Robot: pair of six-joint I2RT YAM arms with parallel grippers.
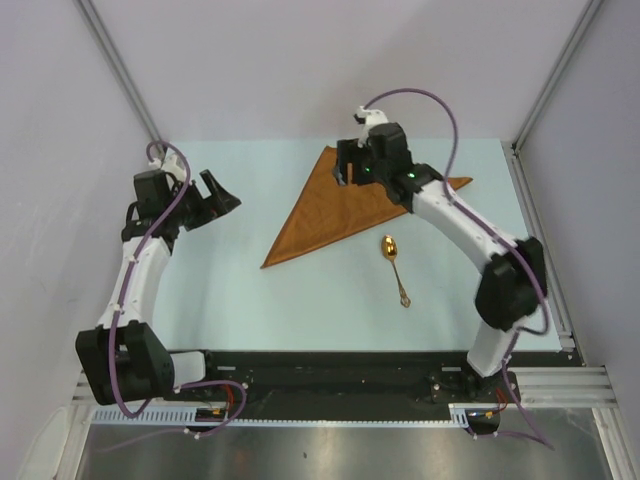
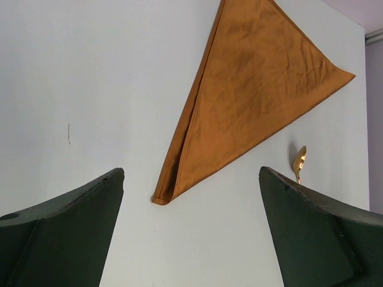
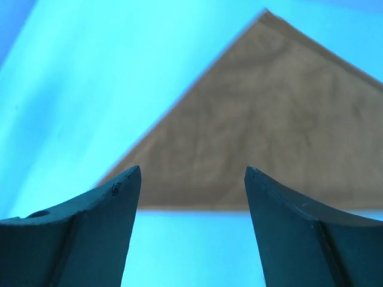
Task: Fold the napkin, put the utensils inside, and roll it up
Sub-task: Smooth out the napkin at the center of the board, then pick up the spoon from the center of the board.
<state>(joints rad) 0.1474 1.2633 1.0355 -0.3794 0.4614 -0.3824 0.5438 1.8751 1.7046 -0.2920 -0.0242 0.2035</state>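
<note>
Top view: we see the napkin (image 1: 335,205) lying flat on the pale surface (image 1: 230,290), folded to a triangle. Its longest edge runs from a sharp tip at near left to a tip at far right, and the third corner points to the far side. The spoon (image 1: 394,265) lies just beside that long edge, on the near side and apart from the cloth, with its bowl far and its handle running near and slightly right. The left fingers (image 1: 228,203) are spread, well left of the napkin, with nothing in them. The right fingers (image 1: 345,165) are spread above the far corner; they do not touch it. Left wrist view: only here do we see the two cloth layers gaping at the near-left tip, and a small dark mark (image 2: 69,133) on the surface. The spoon's bowl peeks from behind the right-hand finger. Right wrist view: blurred with a blue cast, it shows much of the napkin, reaching well beyond the spread fingers, which pinch nothing.
</note>
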